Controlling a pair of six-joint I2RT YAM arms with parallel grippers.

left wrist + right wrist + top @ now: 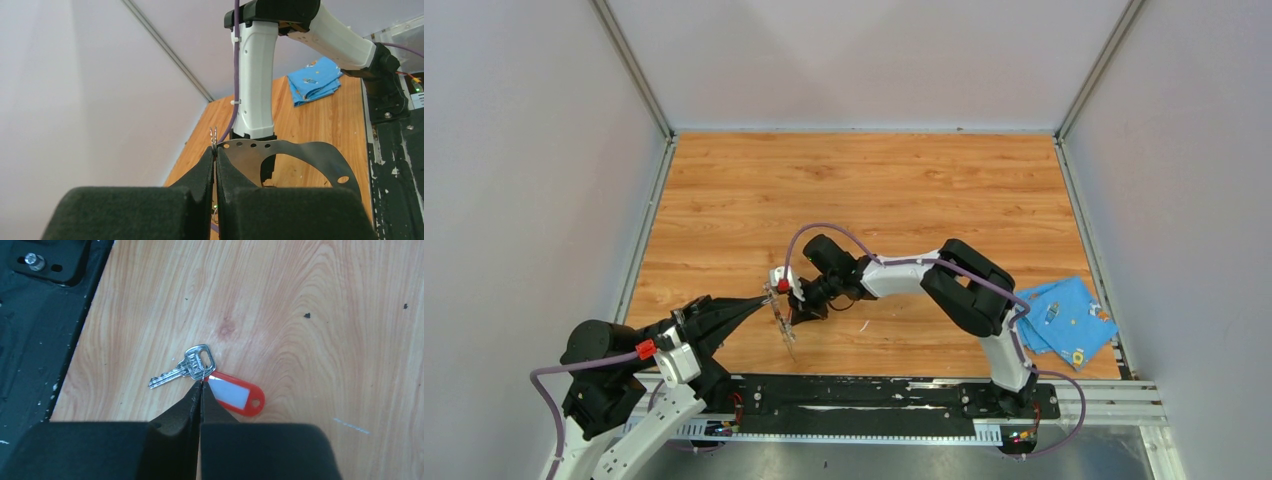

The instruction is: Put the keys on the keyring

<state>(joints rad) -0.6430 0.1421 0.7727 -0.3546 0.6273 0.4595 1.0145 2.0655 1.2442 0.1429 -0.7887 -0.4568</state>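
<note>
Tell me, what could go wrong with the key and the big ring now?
1. The right gripper pinches the red-tagged key only at its very fingertips, so the key might slip out or swing.
2. The left gripper grips the keyring by its thin edge. A push could twist it loose.

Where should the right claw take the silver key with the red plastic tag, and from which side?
Take the silver metal key by its rounded head, the widest part, pinching across its side edges and leaving the hole clear. It seems to lie flat on the wooden table, so come from straight above. The right claw, shut, points where head meets red plastic tag.
</note>
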